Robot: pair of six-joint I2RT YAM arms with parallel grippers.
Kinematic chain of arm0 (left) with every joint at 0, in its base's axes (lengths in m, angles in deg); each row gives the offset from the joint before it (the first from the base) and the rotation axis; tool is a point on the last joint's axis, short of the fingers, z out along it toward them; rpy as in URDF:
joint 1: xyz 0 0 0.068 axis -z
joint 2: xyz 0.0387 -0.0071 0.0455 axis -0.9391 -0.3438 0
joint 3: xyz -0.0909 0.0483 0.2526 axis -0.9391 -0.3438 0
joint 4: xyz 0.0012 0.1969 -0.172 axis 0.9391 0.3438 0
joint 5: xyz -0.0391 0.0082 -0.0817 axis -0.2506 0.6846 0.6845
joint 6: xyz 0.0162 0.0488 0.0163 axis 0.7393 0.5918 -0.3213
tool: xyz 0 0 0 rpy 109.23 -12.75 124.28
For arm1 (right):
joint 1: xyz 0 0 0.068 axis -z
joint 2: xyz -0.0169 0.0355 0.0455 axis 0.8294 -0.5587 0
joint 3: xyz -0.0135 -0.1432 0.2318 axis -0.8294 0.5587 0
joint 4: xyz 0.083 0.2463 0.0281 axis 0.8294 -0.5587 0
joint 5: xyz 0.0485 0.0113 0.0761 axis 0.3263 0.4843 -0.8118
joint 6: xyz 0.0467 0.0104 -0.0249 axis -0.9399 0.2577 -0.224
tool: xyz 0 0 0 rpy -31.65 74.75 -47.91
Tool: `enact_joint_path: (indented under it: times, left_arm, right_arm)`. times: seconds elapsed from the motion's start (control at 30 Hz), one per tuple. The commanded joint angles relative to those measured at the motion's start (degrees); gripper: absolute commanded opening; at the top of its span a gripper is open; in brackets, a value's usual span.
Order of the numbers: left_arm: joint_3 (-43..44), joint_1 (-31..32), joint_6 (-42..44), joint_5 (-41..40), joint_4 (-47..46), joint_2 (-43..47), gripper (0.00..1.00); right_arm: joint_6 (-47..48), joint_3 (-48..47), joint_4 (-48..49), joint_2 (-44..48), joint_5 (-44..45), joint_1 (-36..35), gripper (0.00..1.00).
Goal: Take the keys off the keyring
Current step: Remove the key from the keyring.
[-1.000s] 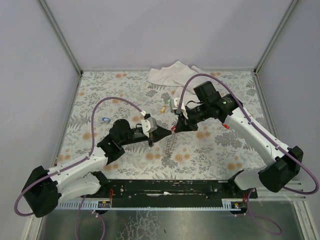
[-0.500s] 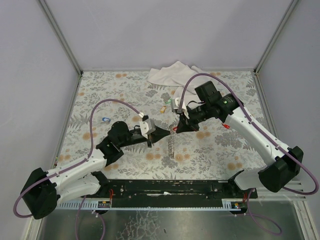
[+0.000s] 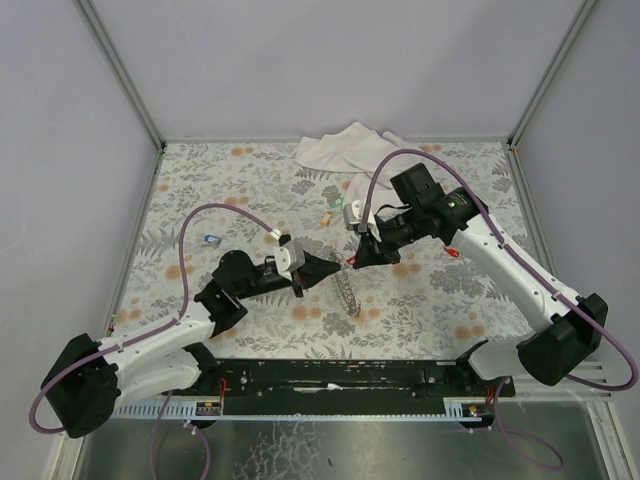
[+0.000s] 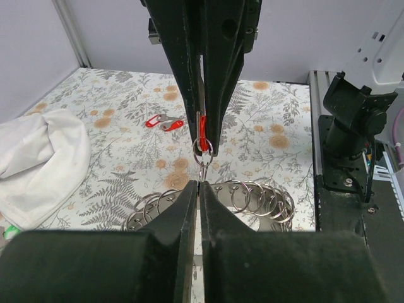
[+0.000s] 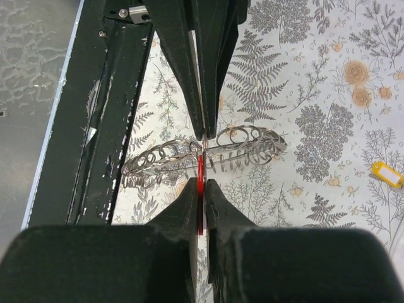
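Left wrist view: the right jaws clamp a red key [image 4: 202, 129] just above the left jaws, shut on the keyring [image 4: 252, 197]. Only right wrist view shows a yellow key [image 5: 386, 173], well aside on the table [image 5: 328, 126].

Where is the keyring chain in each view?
Top external: keyring at centre, trailing below where the two arms' tips meet.
Left wrist: lower middle, looped rings behind the near tips.
Right wrist: centre, strung left to right.
Shared landmark: the gripped red key, next to the chain in both wrist views; just a small red spot from above.
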State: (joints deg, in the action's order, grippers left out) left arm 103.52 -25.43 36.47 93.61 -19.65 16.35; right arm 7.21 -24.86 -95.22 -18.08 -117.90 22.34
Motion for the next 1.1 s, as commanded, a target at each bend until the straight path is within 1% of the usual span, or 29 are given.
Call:
enact_joint_path:
  times: [0.0,0.3,0.6,0.7,0.77,0.9,1.07]
  left_arm:
    - [-1.8,-0.7,-3.0,0.1,-7.8,-1.0,0.0]
    - [-1.8,-0.9,-5.5,2.1,-11.9,-5.3,0.0]
    - [-2.5,-0.9,-6.2,2.3,-14.2,-7.2,0.01]
    - [-2.7,-0.9,-5.7,2.2,-14.5,-6.5,0.06]
    - [-2.9,-0.8,-4.8,2.8,-14.3,-5.6,0.15]
    - [-3.0,-0.9,-3.1,3.9,-12.8,-3.7,0.25]
    - [-4.4,-0.9,-0.1,2.7,-13.2,-0.9,0.3]
  right_arm:
    - [4.4,-0.7,-1.7,3.1,-4.0,0.5,0.0]
    - [3.5,-1.1,-1.2,3.1,-4.4,0.5,0.0]
    - [2.2,-1.3,-0.4,2.9,-3.7,0.5,0.0]
    - [2.1,-1.3,-0.4,2.7,-3.5,0.5,0.0]
    - [2.1,-1.3,-0.4,2.7,-3.4,0.5,0.0]
    - [2.1,-1.2,-0.4,2.5,-3.4,0.5,0.0]
    - [2.2,-1.2,-0.4,2.5,-3.5,0.5,0.0]
